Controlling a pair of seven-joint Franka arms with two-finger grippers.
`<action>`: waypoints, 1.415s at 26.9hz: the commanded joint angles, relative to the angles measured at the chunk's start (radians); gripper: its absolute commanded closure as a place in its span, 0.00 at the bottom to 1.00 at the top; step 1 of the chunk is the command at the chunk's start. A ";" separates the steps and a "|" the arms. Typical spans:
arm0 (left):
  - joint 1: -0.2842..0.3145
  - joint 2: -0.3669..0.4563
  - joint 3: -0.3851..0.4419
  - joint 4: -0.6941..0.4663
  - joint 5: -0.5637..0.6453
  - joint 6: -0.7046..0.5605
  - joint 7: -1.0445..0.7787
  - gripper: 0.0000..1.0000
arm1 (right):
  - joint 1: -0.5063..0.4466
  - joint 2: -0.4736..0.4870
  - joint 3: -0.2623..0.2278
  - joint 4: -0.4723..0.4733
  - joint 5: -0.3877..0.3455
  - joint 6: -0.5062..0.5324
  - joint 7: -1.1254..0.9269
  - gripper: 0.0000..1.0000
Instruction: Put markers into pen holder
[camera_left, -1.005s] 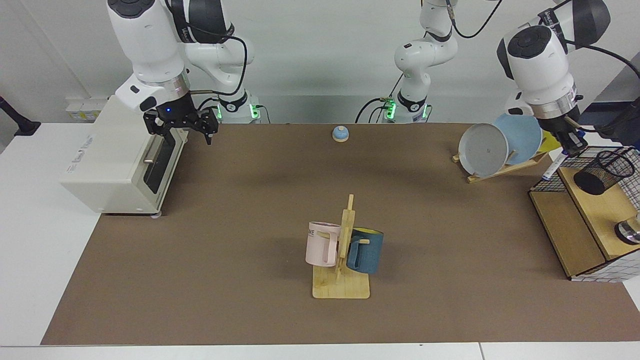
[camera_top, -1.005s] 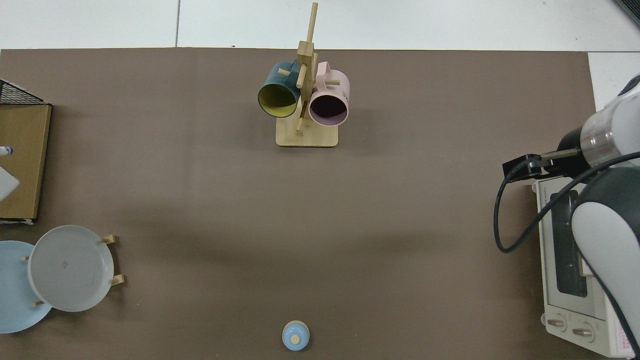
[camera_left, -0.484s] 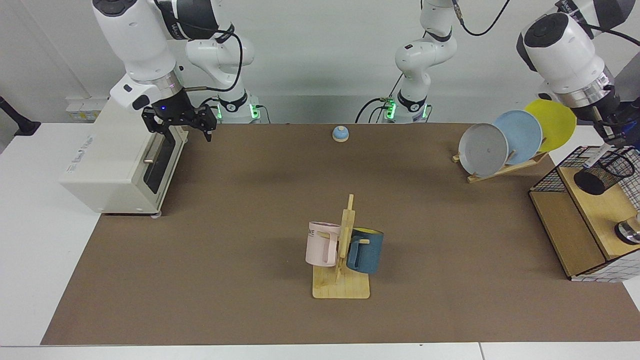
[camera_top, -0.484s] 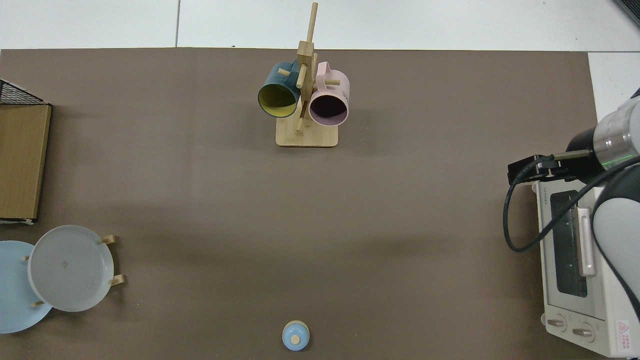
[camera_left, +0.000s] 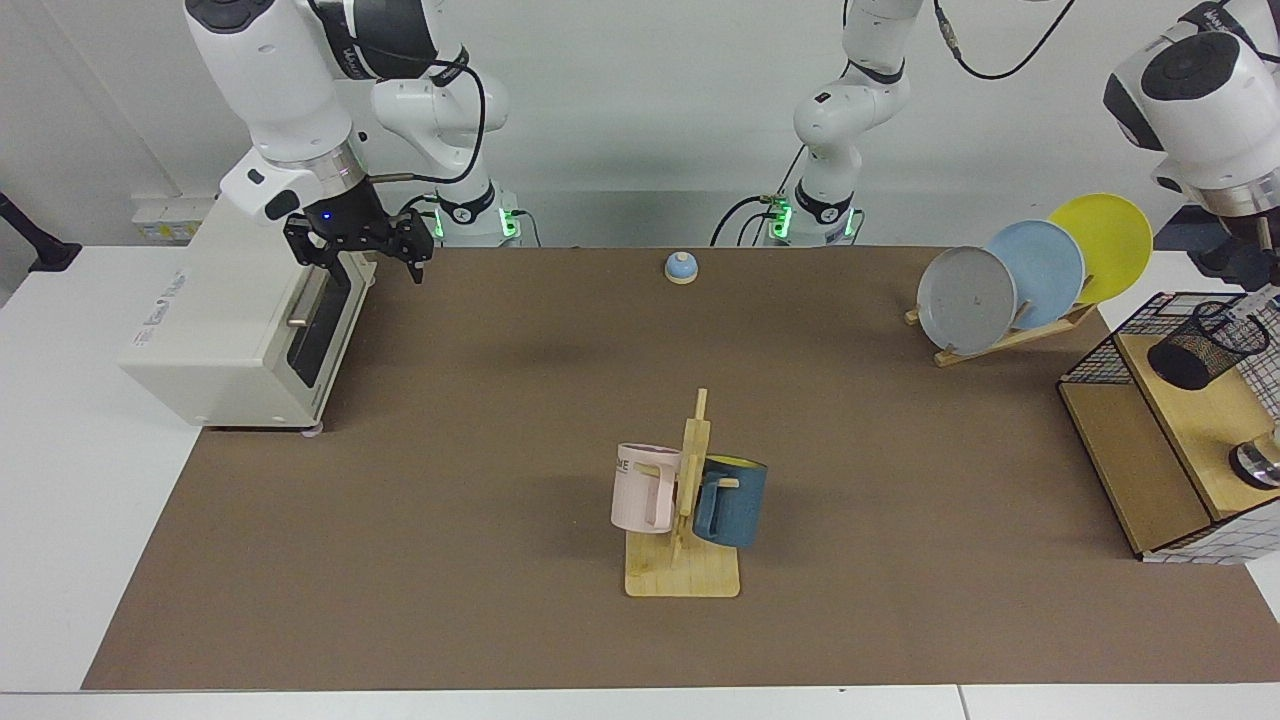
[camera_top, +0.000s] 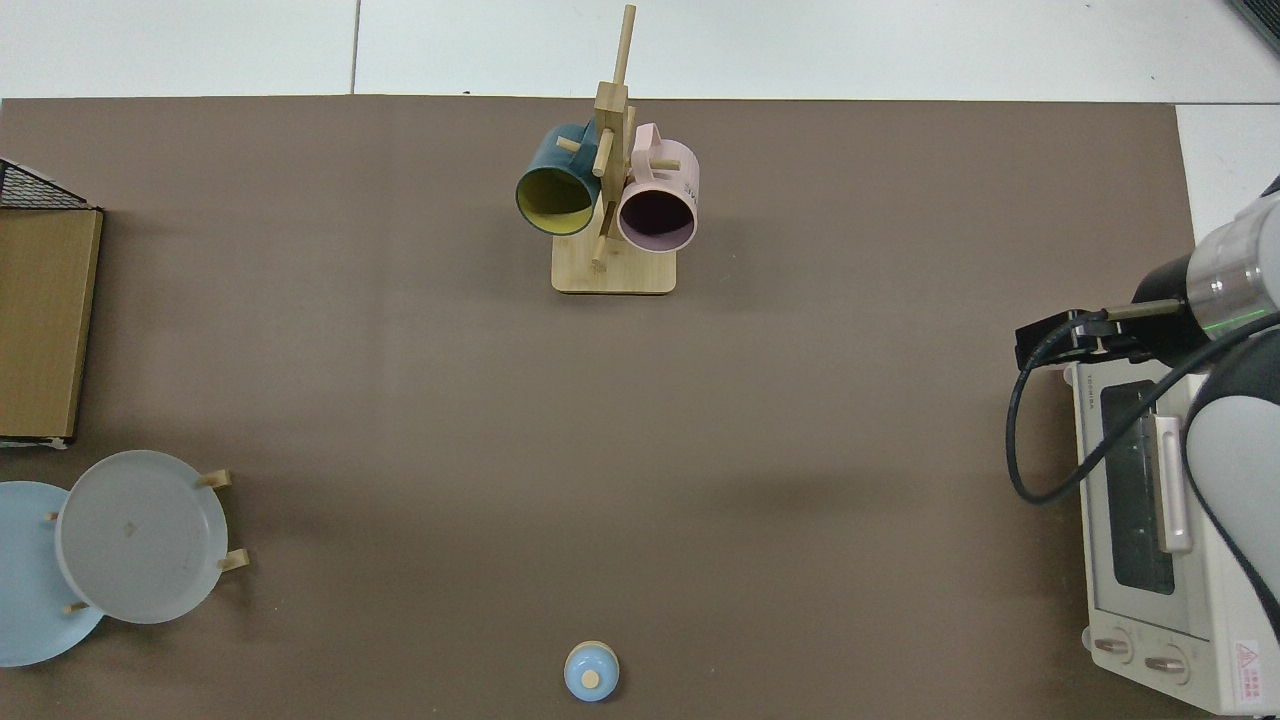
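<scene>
Left gripper: the left gripper (camera_left: 1250, 285) hangs just above the pen holder's rim, on a white, smooth-shelled arm. Whether it grips anything cannot be told.
Marker: only a short white stretch of the slim white whiteboard marker (camera_left: 1243, 310) shows, at the mouth of the holder, right below the left gripper. Its blue cap cannot be made out.
Pen holder: the small black wire-mesh cylindrical pen holder (camera_left: 1205, 345) with a round rim stands on a pale wooden shelf (camera_left: 1190, 420) inside a black wire grid frame (camera_left: 1090, 362), at the surface's end on the left arm's side.
Right gripper: the right gripper (camera_left: 360, 245) waits with its black fingers spread, over the door side of a boxy cream toaster oven (camera_left: 220, 330).
Surface: a matte brown mat (camera_left: 500, 500) covers the surface.
Mid-surface: a pale wooden peg rack (camera_left: 690, 500) holds a pink mug (camera_left: 643, 487) and a dark blue mug (camera_left: 733, 500), near the front edge.
Far side: round grey, blue and yellow plates (camera_left: 1030, 270) lean in a wooden rack.
</scene>
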 joint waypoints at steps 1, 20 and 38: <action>0.033 0.013 -0.008 0.015 -0.034 0.020 0.077 1.00 | -0.020 -0.024 0.012 -0.029 0.020 0.012 0.012 0.00; 0.077 0.087 -0.008 0.012 -0.039 0.104 0.114 1.00 | -0.020 -0.024 0.012 -0.029 0.020 0.012 0.012 0.00; -0.019 0.076 -0.030 0.136 -0.220 -0.035 0.004 0.00 | -0.020 -0.024 0.012 -0.029 0.020 0.012 0.012 0.00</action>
